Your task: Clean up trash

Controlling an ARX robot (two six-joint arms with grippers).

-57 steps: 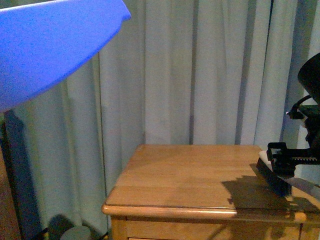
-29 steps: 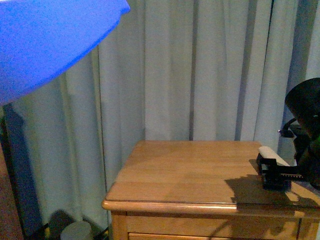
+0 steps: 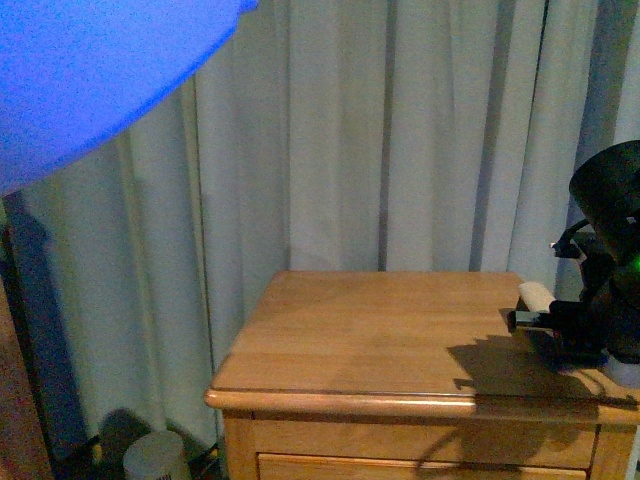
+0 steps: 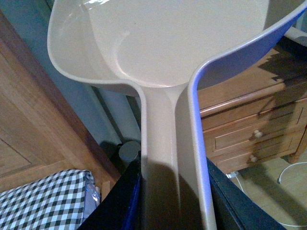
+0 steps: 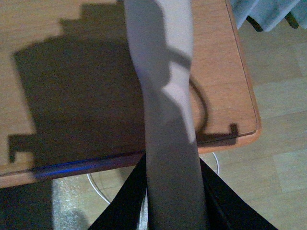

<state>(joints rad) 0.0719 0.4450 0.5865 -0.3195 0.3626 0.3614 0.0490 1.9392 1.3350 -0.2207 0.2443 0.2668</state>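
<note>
The dustpan (image 3: 80, 70) fills the top left of the front view, its underside looking blue. In the left wrist view the dustpan (image 4: 172, 43) is beige and smooth inside, and my left gripper (image 4: 172, 201) is shut on its long handle. At the table's right end my right gripper (image 3: 570, 330) is shut on the brush (image 3: 535, 295), whose pale end pokes out to the left. The right wrist view shows the brush handle (image 5: 163, 96) running from my right gripper (image 5: 172, 201) over the tabletop. The trash is out of view.
A wooden bedside cabinet (image 3: 370, 340) with drawers (image 4: 249, 139) stands before grey curtains (image 3: 400, 130). A small grey bin (image 3: 155, 458) sits on the floor left of it. A checked cloth (image 4: 43, 196) lies by wooden furniture. A white cable (image 5: 96, 184) trails on the floor.
The right gripper has moved a little left over the table's right end and turned, so the brush's dark bristles no longer show. The dustpan has edged up and left.
</note>
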